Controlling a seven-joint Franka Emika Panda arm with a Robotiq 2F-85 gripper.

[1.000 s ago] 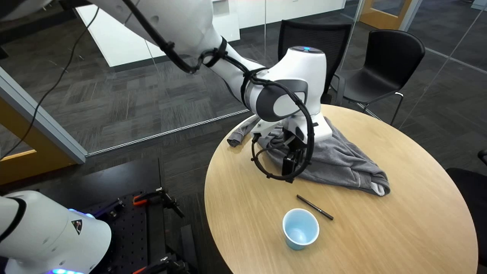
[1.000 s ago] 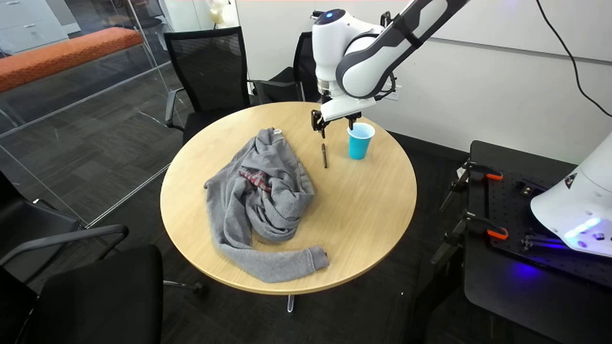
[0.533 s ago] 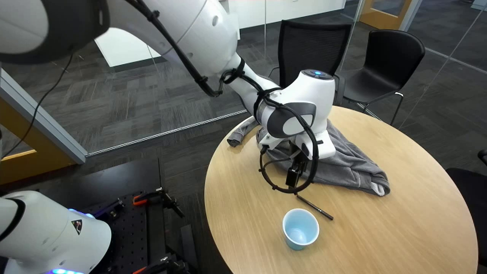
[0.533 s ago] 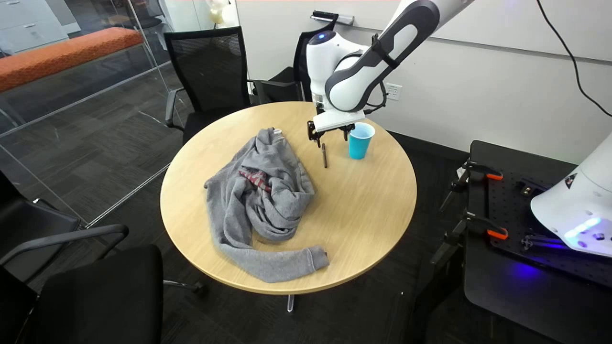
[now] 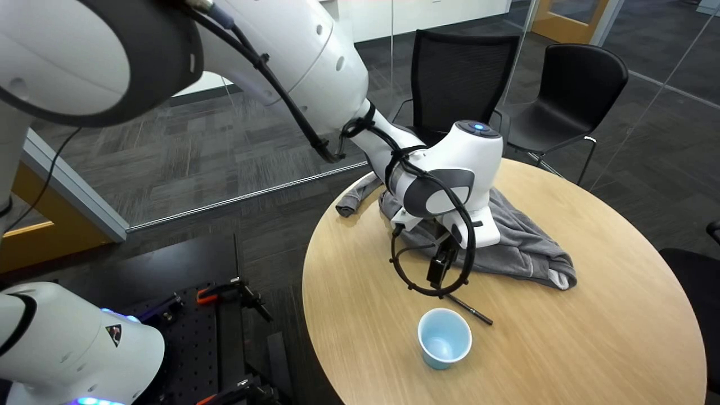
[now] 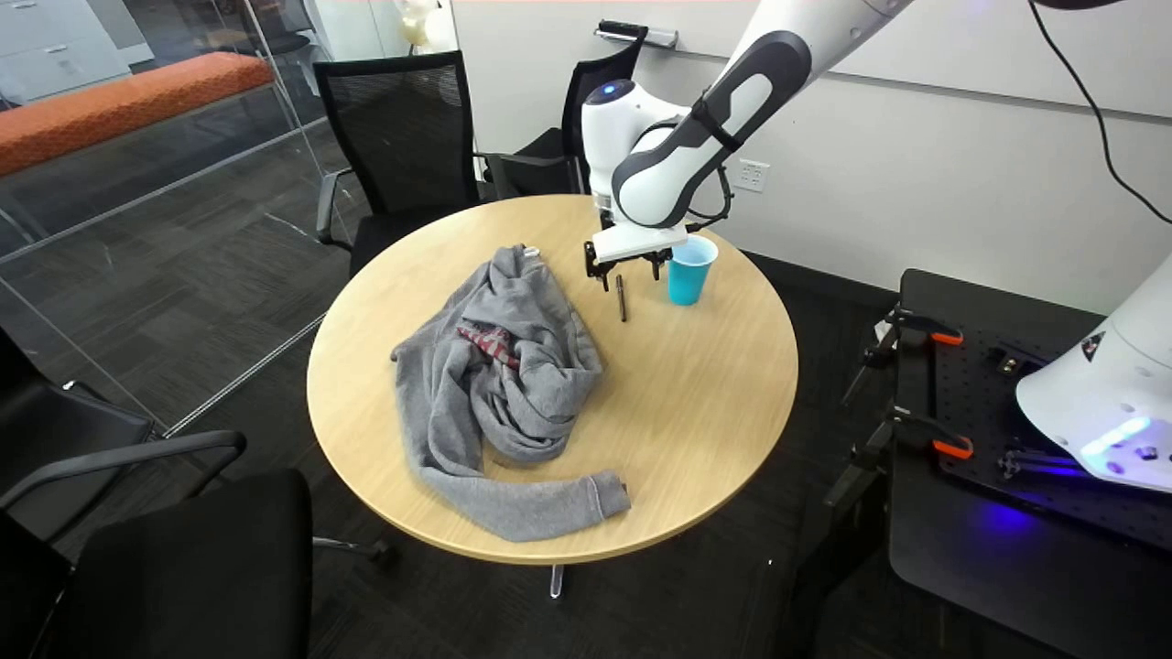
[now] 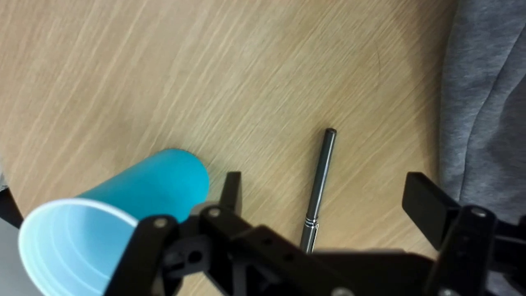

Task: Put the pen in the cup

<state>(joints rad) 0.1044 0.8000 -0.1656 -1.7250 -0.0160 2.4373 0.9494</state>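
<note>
Currently, on the round wooden table (image 6: 696, 394) there lies a crumpled grey cloth (image 6: 540, 403). Above the table I have my gripper (image 7: 324, 191), its jaws standing wide apart. The blue cup (image 7: 164, 181) stands upright, and near it the black pen (image 7: 318, 181) lies flat; my wrist view shows part of it between the jaws.
</note>
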